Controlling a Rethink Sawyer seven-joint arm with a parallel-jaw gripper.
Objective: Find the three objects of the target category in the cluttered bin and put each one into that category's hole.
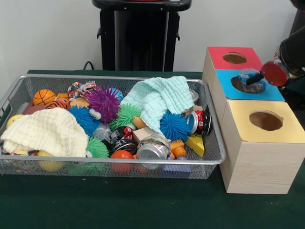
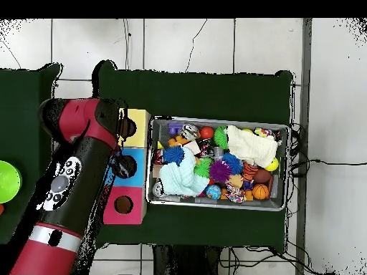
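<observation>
Three wooden boxes stand right of the bin: a red-topped box (image 1: 233, 57), a blue-topped box (image 1: 274, 93) and a yellow-topped box (image 1: 264, 120), each with a round hole. A bluish shiny object (image 1: 248, 76) sits in the mouth of the blue hole. My gripper (image 1: 255, 79) reaches in from the right edge and touches that object; its state is hidden. The wire bin (image 1: 217, 157) holds cans, among them a silver can (image 1: 152, 149) and a red can (image 1: 200, 122). In the overhead view the arm (image 2: 75, 172) covers the gripper.
The bin also holds a mint cloth (image 1: 159, 100), a cream cloth (image 1: 47, 131), a purple spiky ball (image 1: 102, 101), a blue spiky ball (image 1: 174, 126), a small basketball (image 1: 44, 96) and a yellow wedge (image 1: 195, 144). A green bowl (image 2: 6, 182) lies left of the arm.
</observation>
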